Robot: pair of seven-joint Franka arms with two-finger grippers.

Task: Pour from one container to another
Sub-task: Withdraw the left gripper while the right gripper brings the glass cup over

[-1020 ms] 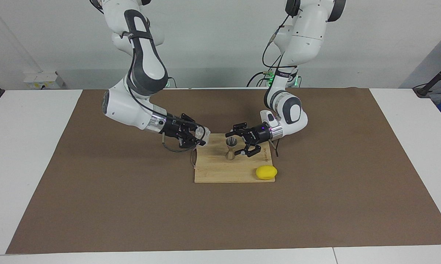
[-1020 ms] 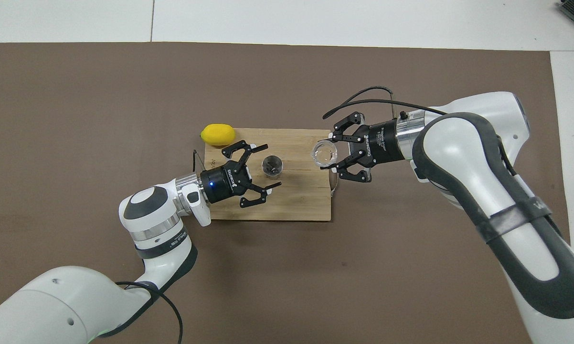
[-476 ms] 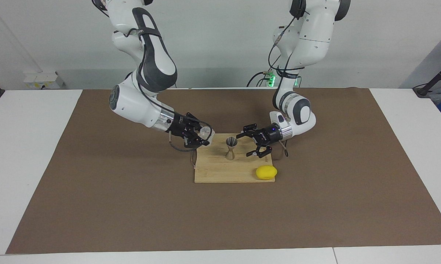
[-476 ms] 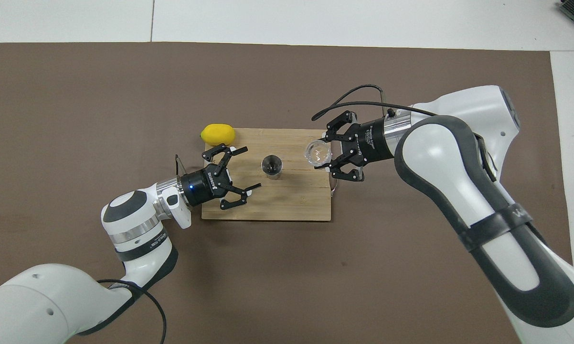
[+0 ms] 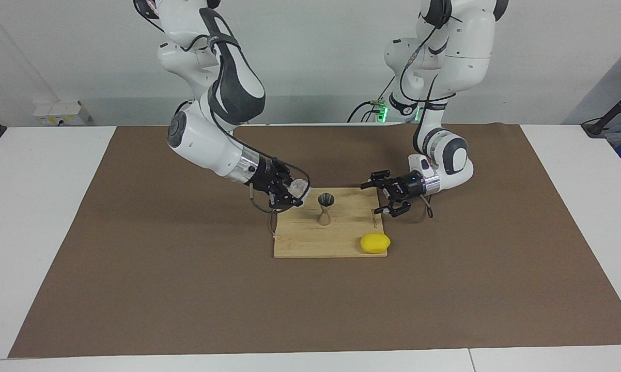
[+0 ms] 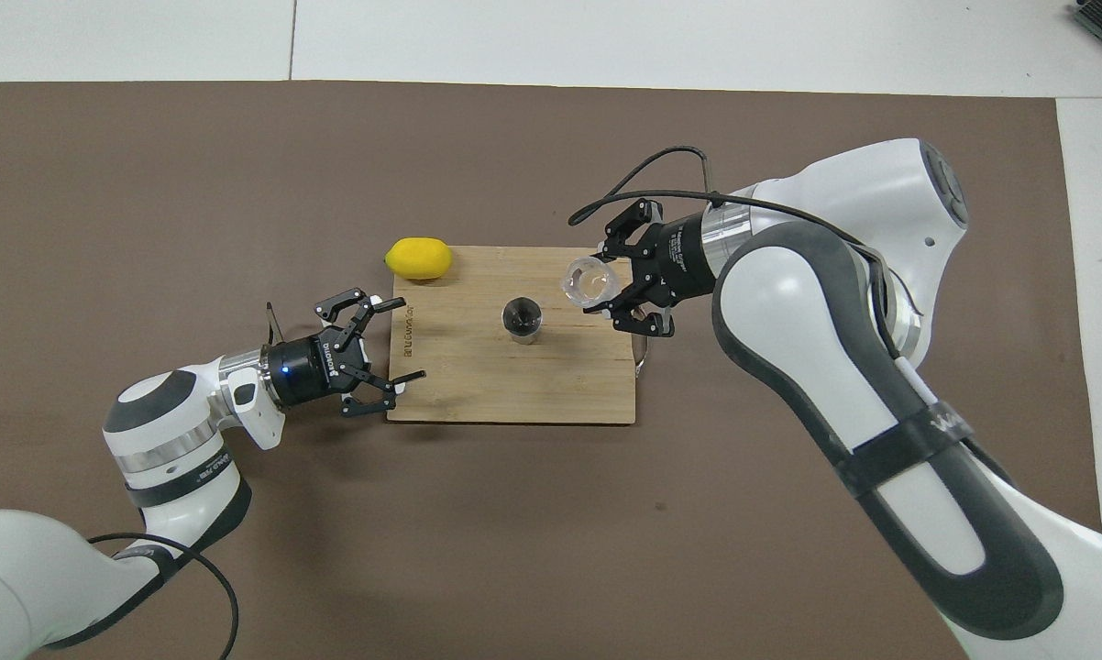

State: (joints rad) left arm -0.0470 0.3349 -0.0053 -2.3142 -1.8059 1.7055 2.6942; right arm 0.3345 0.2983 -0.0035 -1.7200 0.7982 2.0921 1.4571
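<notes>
Two fingers of the right gripper [image 5: 296,196] were clamped on the small clear faceted glass tumbler [image 5: 300,189], tilted mouth-first toward the upright grey steel hourglass jigger [image 5: 325,207] just beside them; the left gripper's [image 5: 381,199] fingers were spread wide.

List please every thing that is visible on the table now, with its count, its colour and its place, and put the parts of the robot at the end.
glass tumbler: 1, clear, held in the right gripper, tilted toward the jigger, over the cutting board's edge at the right arm's end.
jigger: 1, grey metal, upright on the middle of the cutting board.
cutting board: 1, light wood, on the mat in the middle of the table.
lemon: 1, yellow, on the board's corner farthest from the robots, toward the left arm's end.
mat: 1, brown, covering most of the table.
table: 1, white.
right gripper: 1, black, shut on the tumbler.
left gripper: 1, black, open, empty, at the board's edge toward the left arm's end.
</notes>
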